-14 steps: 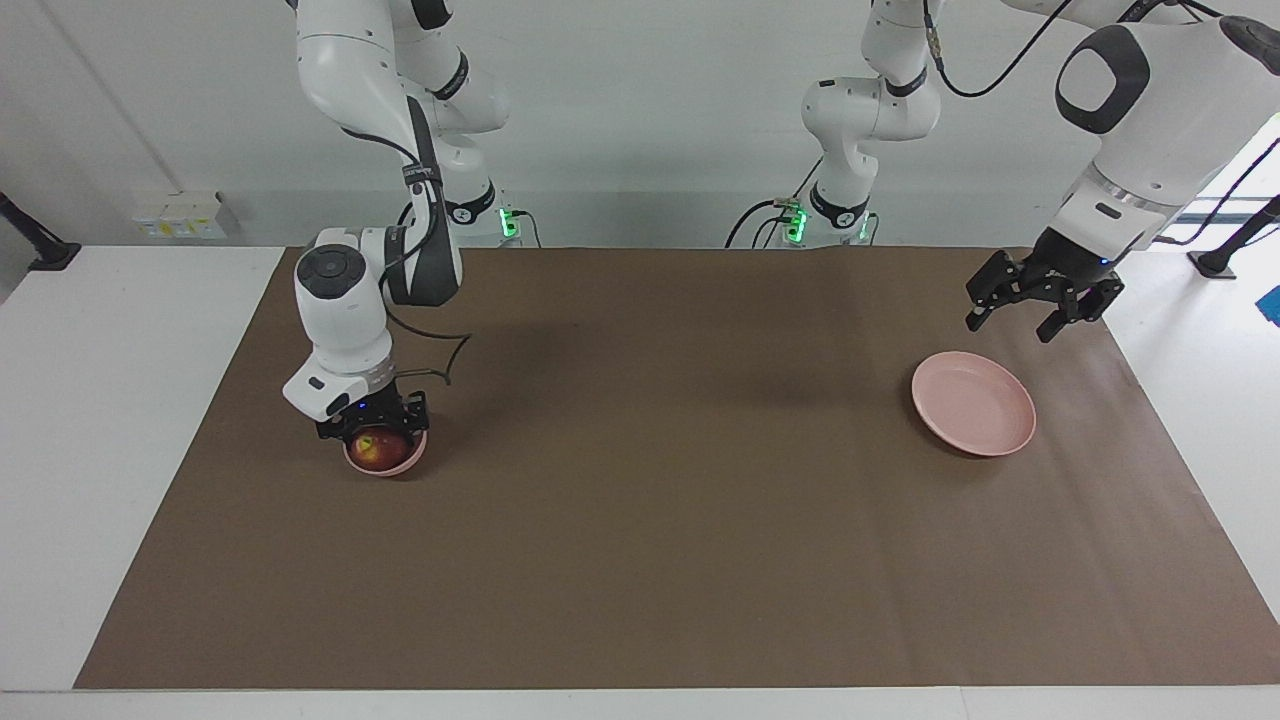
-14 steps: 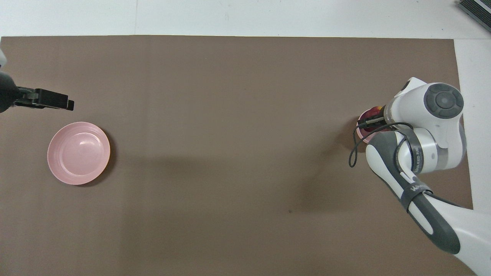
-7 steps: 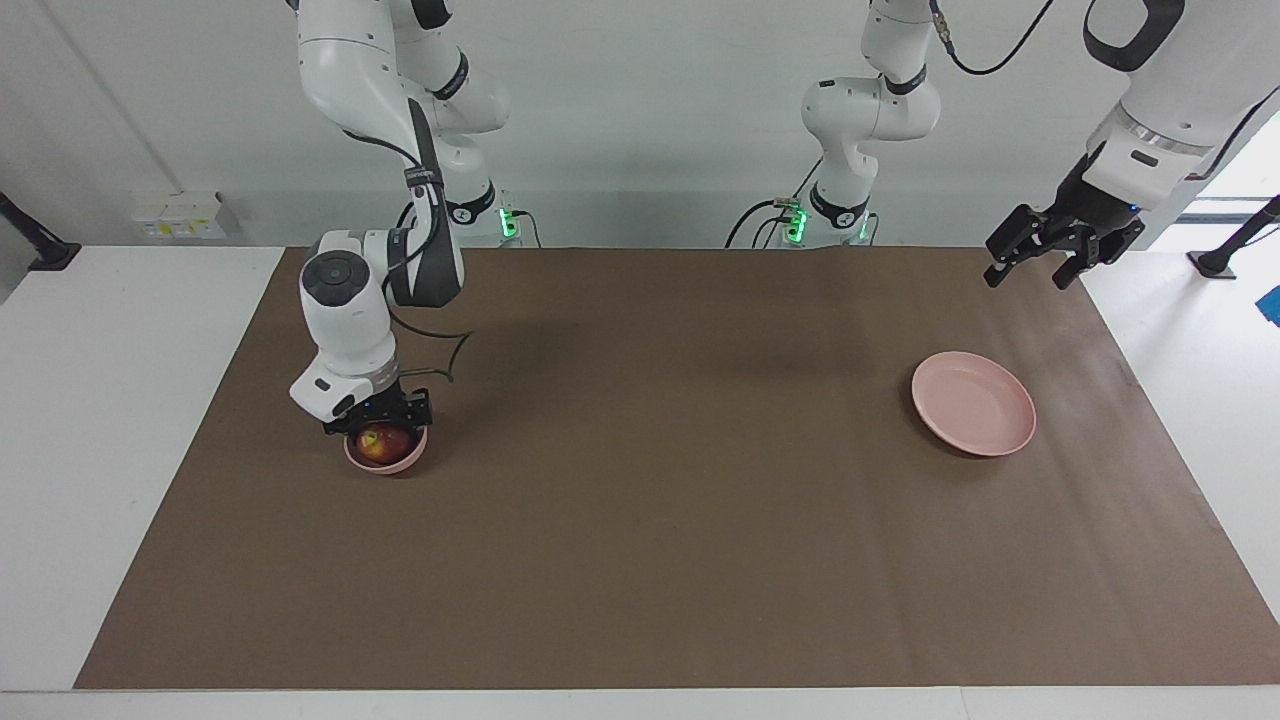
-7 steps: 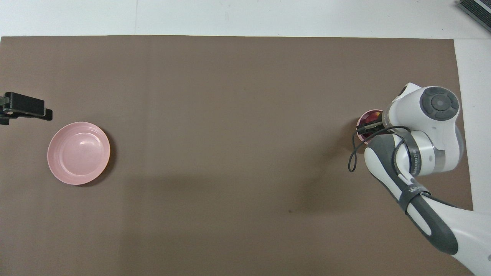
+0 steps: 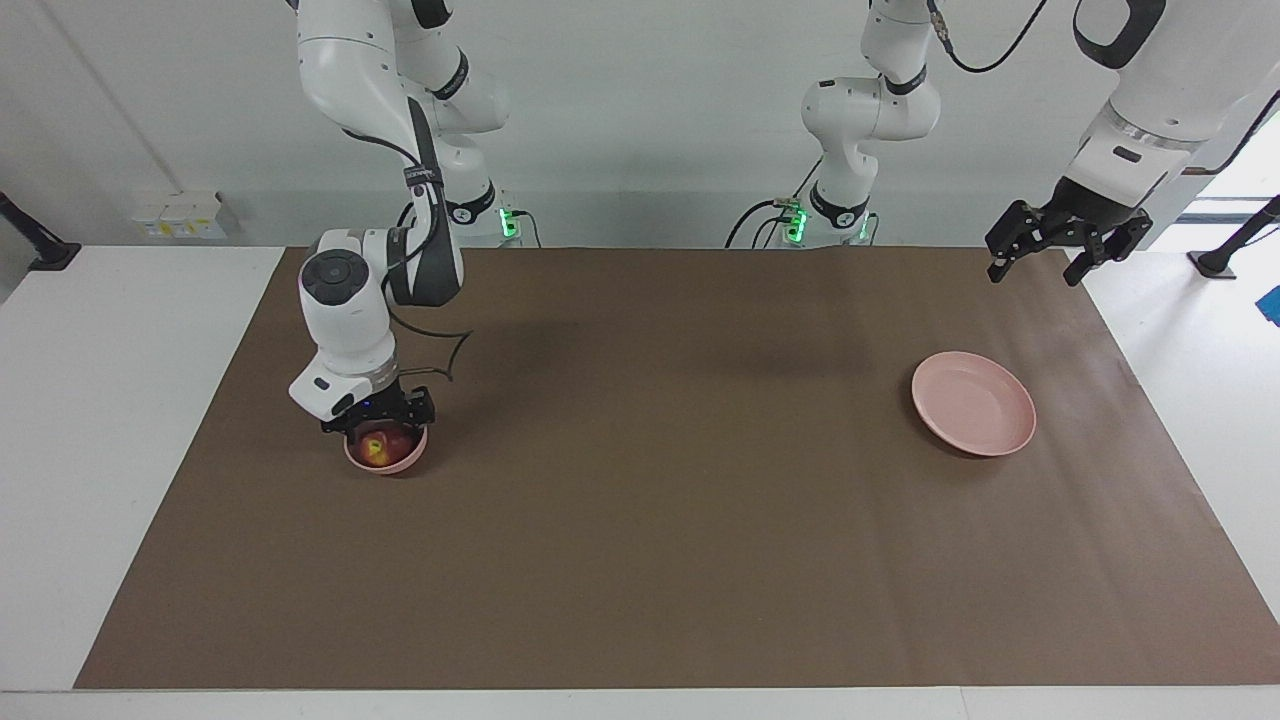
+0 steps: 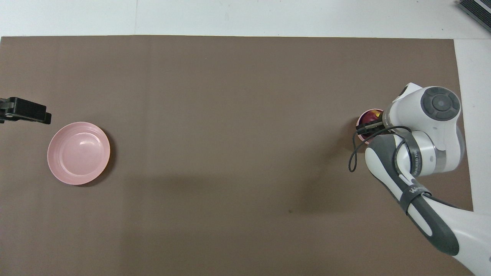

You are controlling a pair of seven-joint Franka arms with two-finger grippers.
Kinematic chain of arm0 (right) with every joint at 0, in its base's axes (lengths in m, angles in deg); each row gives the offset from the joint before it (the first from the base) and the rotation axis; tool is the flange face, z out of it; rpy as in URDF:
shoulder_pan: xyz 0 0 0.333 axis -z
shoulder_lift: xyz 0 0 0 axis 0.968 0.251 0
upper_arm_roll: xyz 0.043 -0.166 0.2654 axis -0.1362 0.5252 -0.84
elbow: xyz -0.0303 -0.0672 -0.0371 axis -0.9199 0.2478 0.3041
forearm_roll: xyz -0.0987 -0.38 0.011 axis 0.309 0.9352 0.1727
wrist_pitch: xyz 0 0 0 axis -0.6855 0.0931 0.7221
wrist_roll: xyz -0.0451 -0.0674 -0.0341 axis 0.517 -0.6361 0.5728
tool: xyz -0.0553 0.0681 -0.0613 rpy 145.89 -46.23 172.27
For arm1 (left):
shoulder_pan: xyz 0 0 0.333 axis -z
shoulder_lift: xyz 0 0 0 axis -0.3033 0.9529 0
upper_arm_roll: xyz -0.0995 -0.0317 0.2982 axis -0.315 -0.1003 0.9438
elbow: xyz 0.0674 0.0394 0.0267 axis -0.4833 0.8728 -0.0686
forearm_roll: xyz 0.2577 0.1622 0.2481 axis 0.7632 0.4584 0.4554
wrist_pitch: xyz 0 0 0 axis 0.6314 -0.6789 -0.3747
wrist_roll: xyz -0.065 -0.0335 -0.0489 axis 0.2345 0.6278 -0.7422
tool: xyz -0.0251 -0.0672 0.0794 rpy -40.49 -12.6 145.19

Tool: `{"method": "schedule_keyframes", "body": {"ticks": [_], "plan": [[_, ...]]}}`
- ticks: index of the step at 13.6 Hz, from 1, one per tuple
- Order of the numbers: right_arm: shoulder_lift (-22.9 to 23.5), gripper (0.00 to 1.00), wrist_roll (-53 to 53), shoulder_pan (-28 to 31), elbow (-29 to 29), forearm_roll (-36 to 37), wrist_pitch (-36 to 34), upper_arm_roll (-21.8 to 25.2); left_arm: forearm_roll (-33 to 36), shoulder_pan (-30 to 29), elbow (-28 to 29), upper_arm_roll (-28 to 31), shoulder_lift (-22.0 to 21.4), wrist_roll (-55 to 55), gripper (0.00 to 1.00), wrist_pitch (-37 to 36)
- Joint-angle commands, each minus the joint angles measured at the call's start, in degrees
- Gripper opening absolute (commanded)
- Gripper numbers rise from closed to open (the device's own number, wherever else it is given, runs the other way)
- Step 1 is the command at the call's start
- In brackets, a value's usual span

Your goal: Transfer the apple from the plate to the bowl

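The dark red apple (image 5: 377, 446) lies in the small pink bowl (image 5: 405, 462) toward the right arm's end of the table. My right gripper (image 5: 378, 428) is just above the bowl's rim, over the apple, with its fingers apart. In the overhead view the right arm covers most of the bowl (image 6: 360, 123), and only part of the apple (image 6: 370, 114) shows. The flat pink plate (image 5: 975, 405) lies bare toward the left arm's end and also shows in the overhead view (image 6: 78, 153). My left gripper (image 5: 1035, 275) hangs open and empty, high above the mat's edge beside the plate.
A brown mat (image 5: 660, 480) covers the table, with white table (image 5: 100, 400) at both ends. The arm bases and their cables (image 5: 800, 220) stand at the robots' edge of the mat.
The apple has sunk lower into the bowl and my right gripper has opened slightly wider. My left gripper has lifted up and away from the plate.
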Motion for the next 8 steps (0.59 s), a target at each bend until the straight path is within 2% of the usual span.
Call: {"method": "schedule_keyframes", "body": {"ticks": [1,3,8], "plan": [[-2.44,1.0,-1.54,0.34,0.75,0.79,-1.4,-0.59,0.67,-0.47,-7.45,-0.62,4.38,-0.91,1.0,-6.47],[-4.37,1.0,-1.54,0.17,2.68,0.44,-5.26,-0.68,0.14,-0.56,-10.01,0.33,7.46,-0.91,1.0,-8.41],[-9.73,1.0,-1.45,-0.01,8.84,-6.32,-16.16,-0.76,-0.21,-0.3,-6.77,0.43,5.02,-0.56,1.0,-7.1]]}}
